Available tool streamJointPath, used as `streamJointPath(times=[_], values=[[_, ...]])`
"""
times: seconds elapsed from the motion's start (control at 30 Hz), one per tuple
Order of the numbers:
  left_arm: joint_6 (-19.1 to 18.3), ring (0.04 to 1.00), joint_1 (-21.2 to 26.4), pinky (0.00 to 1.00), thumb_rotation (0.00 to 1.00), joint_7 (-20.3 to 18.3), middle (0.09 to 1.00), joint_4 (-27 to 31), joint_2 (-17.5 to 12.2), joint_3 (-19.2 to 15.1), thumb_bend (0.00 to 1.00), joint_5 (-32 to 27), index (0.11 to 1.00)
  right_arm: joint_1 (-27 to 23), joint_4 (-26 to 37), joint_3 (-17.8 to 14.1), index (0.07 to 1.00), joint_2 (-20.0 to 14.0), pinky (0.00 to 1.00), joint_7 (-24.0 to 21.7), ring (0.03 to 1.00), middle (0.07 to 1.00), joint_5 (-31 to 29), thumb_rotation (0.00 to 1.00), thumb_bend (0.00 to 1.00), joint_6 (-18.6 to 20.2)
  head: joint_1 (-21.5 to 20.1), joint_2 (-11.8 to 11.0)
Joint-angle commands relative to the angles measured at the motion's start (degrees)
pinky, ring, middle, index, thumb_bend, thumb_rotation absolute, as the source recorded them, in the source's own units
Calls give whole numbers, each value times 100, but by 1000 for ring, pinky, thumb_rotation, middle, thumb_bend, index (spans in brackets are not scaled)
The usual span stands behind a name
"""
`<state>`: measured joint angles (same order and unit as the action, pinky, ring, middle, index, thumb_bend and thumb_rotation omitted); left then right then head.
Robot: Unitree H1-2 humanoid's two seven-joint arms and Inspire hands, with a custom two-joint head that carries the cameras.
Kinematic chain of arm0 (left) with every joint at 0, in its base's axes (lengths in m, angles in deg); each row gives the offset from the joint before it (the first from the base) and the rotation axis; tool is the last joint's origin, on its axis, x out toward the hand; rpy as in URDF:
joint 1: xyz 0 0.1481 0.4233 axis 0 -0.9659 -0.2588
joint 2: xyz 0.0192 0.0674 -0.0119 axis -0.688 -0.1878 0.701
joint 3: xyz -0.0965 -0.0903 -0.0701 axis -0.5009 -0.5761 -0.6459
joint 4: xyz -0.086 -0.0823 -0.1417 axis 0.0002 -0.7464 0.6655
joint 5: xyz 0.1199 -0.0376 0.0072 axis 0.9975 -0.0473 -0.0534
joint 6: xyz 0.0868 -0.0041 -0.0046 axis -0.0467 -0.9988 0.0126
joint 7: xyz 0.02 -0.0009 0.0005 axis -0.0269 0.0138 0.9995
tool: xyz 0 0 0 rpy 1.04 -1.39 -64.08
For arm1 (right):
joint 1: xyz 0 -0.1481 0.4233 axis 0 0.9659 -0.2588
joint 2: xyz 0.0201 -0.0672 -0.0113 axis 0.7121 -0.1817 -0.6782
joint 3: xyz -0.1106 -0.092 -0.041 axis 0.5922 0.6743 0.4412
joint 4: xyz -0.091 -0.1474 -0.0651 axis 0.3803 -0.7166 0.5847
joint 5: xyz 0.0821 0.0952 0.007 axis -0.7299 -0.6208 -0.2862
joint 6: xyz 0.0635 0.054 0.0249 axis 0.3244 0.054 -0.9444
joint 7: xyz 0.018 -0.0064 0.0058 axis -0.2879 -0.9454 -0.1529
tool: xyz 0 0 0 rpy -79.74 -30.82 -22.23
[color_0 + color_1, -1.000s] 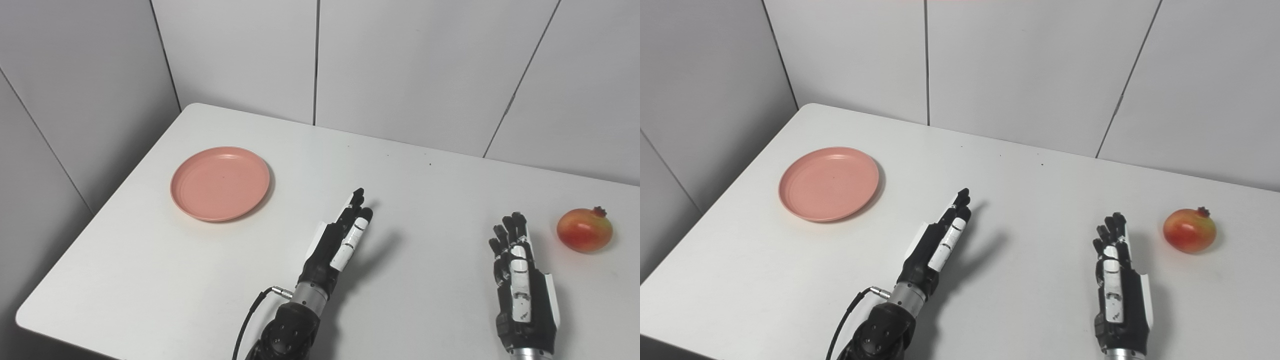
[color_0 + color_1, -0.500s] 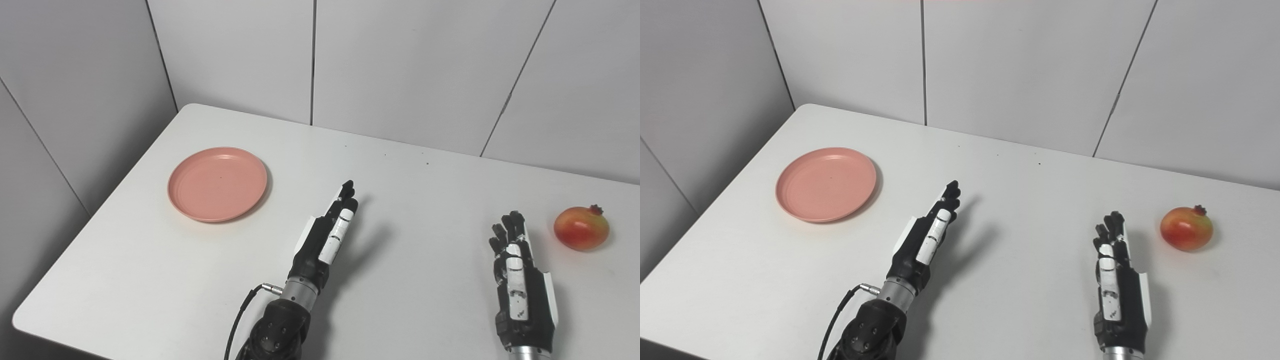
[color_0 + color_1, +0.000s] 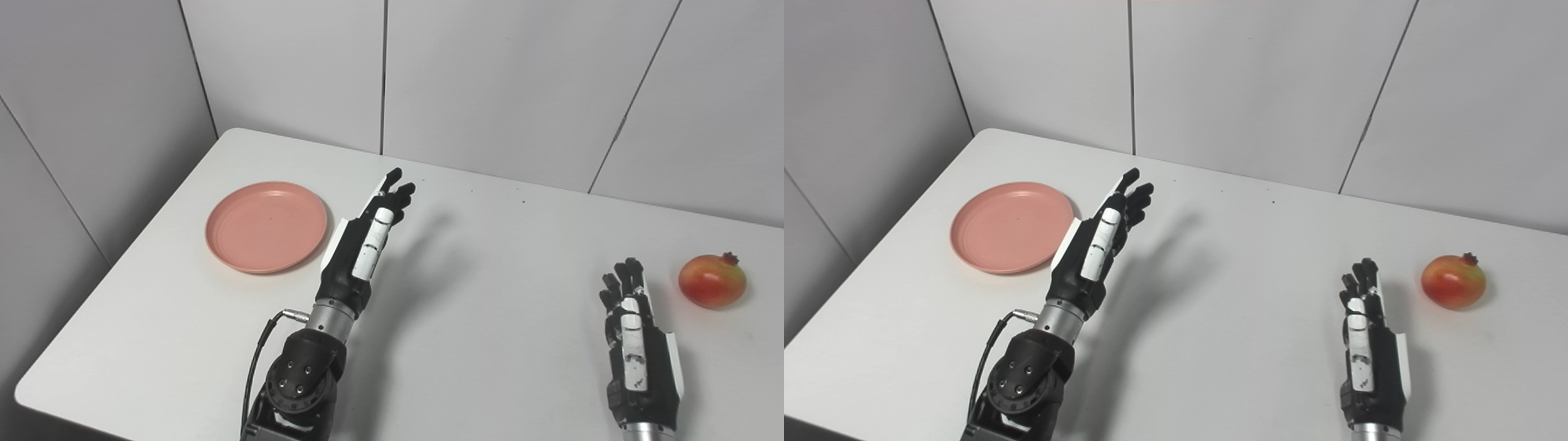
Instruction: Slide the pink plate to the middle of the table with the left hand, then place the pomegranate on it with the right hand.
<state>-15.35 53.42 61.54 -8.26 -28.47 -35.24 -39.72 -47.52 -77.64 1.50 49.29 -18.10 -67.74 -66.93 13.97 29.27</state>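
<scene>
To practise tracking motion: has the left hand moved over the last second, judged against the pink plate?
Yes. The left hand has risen and swung left and away from the robot; it is now beside the pink plate, not touching it.

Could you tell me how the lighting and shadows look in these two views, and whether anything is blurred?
Left eye view: even, soft light, the left hand casting a diffuse shadow rightward on the table. Right eye view: same, faint shadow beside the pomegranate; pink plate sharp, no glare.
</scene>
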Motion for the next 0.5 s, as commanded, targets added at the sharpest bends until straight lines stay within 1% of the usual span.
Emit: streamJointPath(times=[0.0, 0.07, 0.13, 0.2, 0.27, 0.33, 0.37, 0.4, 0.43, 0.47], values=[[-30, 880, 329, 872, 1000, 51, 870, 272, -30, -54, 694, 39, 887, 96, -250, -29, 985, 1, 990, -29, 970, 981, -47, 875, 503, -249, -12, 7], [-69, 864, 414, 867, 1000, 57, 853, 305, -91, -152, 684, 9, 869, 95, -238, -24, 985, -1, 994, -41, 972, 981, -52, 874, 508, -245, -37, -3], [-233, 855, 537, 896, 1000, -1, 838, 341, -222, -299, 705, -126, 853, 88, -245, -19, 988, -2, 995, -49, 975, 984, -50, 875, 504, -275, -29, -6], [-357, 852, 647, 903, 1000, -47, 832, 345, -356, -439, 725, -231, 844, 77, -265, -20, 987, 1, 995, -42, 975, 983, -39, 879, 500, -294, -26, -6], [-392, 825, 775, 850, 1000, -26, 810, 297, -497, -624, 753, -317, 825, 68, -280, -24, 984, 12, 996, -23, 972, 981, -24, 870, 502, -292, -38, -6], [-403, 804, 876, 835, 1000, 17, 789, 230, -609, -783, 766, -347, 797, 69, -265, -20, 983, 21, 998, -21, 972, 979, -26, 868, 502, -273, -50, -6], [-367, 799, 930, 845, 1000, 35, 781, 168, -676, -860, 770, -331, 785, 70, -261, -16, 981, 24, 997, -24, 971, 978, -27, 869, 500, -274, -59, -9], [-342, 782, 963, 819, 1000, 45, 768, 128, -718, -907, 770, -319, 771, 70, -259, -14, 981, 26, 998, -26, 970, 978, -27, 871, 499, -277, -59, -9], [-236, 776, 1025, 810, 1000, 110, 763, 14, -755, -1010, 770, -311, 766, 70, -256, -9, 981, 31, 999, -24, 970, 978, -19, 872, 498, -285, -74, -2], [-157, 749, 1065, 741, 1000, 156, 745, -65, -771, -1080, 767, -309, 752, 70, -253, -7, 981, 35, 998, -22, 970, 977, -14, 872, 490, -290, -74, -2]])
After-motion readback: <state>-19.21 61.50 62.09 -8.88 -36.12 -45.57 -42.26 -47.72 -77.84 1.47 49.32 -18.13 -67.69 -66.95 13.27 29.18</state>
